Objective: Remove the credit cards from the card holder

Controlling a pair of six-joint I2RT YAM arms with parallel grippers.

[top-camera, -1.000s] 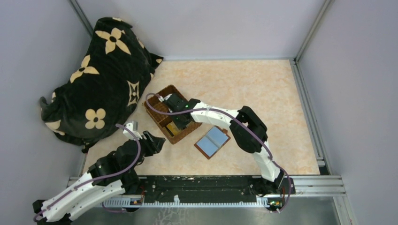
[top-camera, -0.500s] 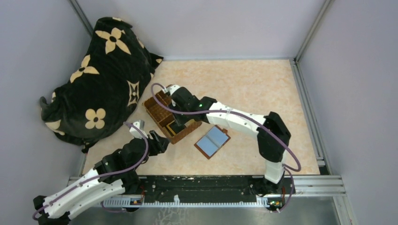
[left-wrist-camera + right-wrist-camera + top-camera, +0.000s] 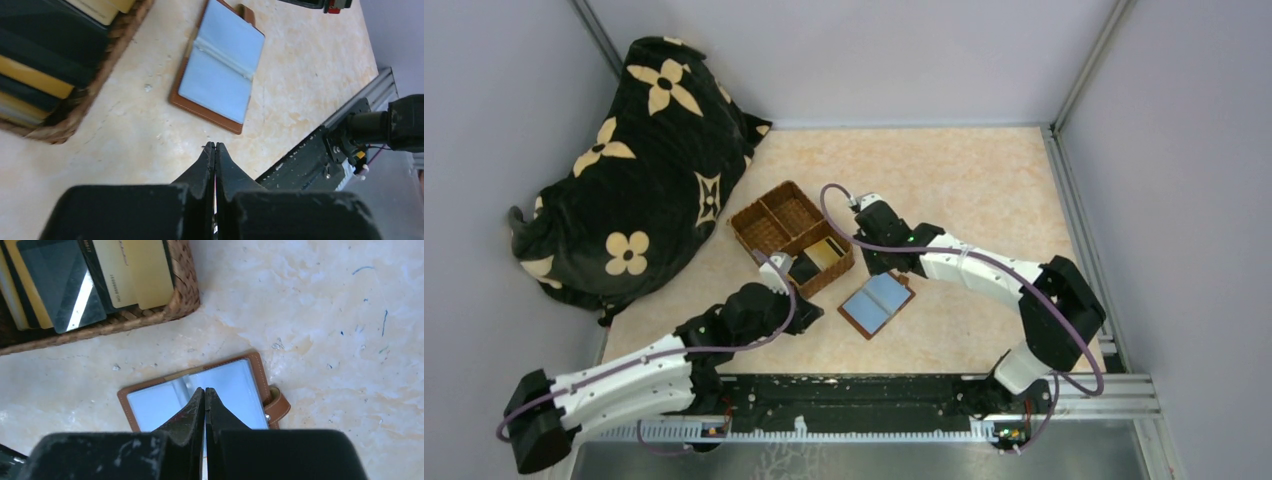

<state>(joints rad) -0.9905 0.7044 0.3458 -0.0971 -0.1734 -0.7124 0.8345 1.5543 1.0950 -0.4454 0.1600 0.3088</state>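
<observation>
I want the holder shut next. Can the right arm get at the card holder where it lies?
Probably yes. The card holder lies open on the table with nothing on it, the shut right tool points straight at it, and the basket sits clear to one side.

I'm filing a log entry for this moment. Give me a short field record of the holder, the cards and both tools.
card holder: reddish-brown, wallet-like, open flat on the beige table, grey-blue inner face up, beside the woven brown wicker tray
credit cards: thin, flat, gold-tan and dark, stacked in one compartment of the wicker tray
left tool: shut, holding nothing, over bare table
right tool: shut, holding nothing, pointed toward the card holder
</observation>
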